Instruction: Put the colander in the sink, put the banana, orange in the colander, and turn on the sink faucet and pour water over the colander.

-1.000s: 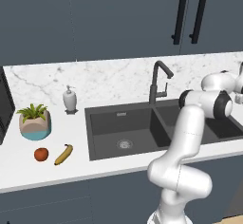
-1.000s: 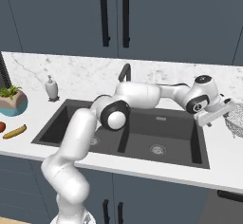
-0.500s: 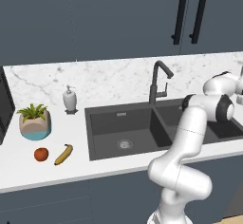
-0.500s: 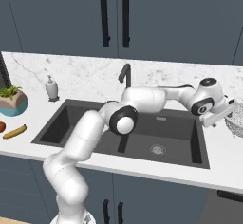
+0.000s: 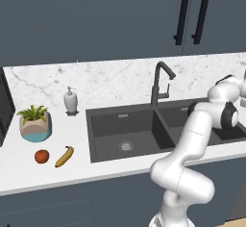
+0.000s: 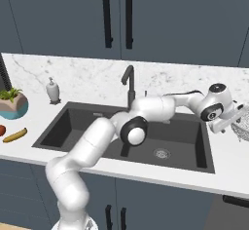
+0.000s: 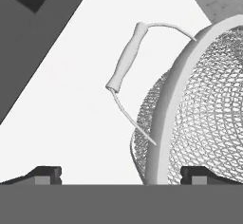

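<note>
Now my pincer [image 6: 232, 124] has reached further right across the worktop [image 6: 228, 170] than a second ago, right up to the colander [image 7: 199, 109] beside the sink [image 6: 160, 141]. Its fingertips [image 7: 45, 174] stand wide open above the colander, holding nothing. Banana [image 5: 64, 156] and orange [image 5: 42, 156] lie unmoved far left

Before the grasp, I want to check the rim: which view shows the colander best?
The hand view: the colander is close up, its mesh, rim and wire handle sharp, beyond the open gripper tips. The right base view catches its edge at the frame border.
</note>
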Controlling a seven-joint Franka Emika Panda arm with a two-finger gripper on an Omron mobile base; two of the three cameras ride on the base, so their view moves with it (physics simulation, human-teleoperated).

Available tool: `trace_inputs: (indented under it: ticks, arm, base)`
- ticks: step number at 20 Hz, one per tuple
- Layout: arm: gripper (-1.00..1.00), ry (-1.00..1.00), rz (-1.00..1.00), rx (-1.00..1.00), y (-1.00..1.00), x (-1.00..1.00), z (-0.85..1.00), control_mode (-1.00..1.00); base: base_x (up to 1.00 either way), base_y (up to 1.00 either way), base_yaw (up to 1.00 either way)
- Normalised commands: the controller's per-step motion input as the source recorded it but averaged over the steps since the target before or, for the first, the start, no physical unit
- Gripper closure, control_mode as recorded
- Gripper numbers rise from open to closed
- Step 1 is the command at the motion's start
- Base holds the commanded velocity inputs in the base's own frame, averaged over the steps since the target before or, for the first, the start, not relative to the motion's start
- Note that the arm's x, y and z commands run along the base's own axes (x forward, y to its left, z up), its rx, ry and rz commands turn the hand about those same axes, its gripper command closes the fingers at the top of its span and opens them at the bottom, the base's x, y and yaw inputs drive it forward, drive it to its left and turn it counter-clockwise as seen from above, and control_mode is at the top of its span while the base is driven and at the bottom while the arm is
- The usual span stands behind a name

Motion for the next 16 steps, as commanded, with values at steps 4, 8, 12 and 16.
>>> trace_inputs:
  ticks: [4,8,12,16]
  arm:
    - [-1.00,0.03,0.00,0.00,-0.13,0.15,-0.13,-1.00]
    - [-1.00,0.00,0.00,0.00,-0.11,0.17,-0.11,-1.00]
    - [-1.00,0.00,0.01,0.00,-0.09,0.21,-0.10,-1.00]
    - [-1.00,0.00,0.02,0.00,-0.10,0.22,-0.08,-1.00]
  base:
    - [0.00,0.00,0.00]
    - [0.00,0.00,0.00]
    - [0.00,0.00,0.00]
    - [0.00,0.00,0.00]
